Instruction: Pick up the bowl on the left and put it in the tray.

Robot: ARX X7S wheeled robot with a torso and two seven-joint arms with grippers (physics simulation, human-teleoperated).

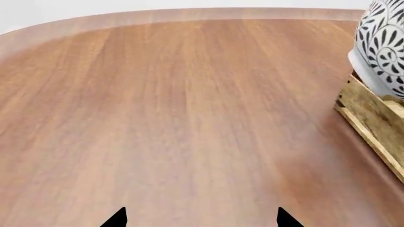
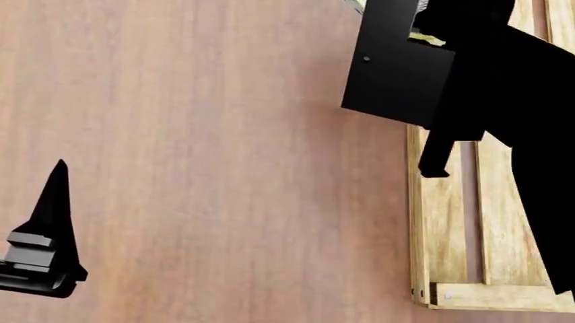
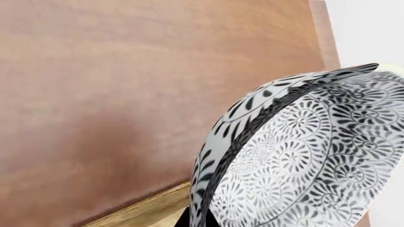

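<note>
The bowl (image 3: pixel 303 151), white with a dense grey-black floral pattern, is tilted on its side, and my right gripper (image 3: pixel 200 218) is shut on its wall at the rim. Just under it is a wooden edge of the tray (image 3: pixel 142 210). From the left wrist camera the bowl (image 1: pixel 382 47) hangs over the end of the tray (image 1: pixel 372 118). In the head view my black right arm (image 2: pixel 467 74) reaches over the light-wood tray (image 2: pixel 445 229) and hides the bowl. My left gripper (image 1: pixel 202 220) is open over bare table, well to the left of the tray, with nothing between its fingers.
A brown wooden table (image 2: pixel 225 168) fills the views, and its rounded far edge (image 1: pixel 158 16) meets a pale background. The tray lies along the right side of the head view, its near end (image 2: pixel 489 296) close to the bottom of the frame.
</note>
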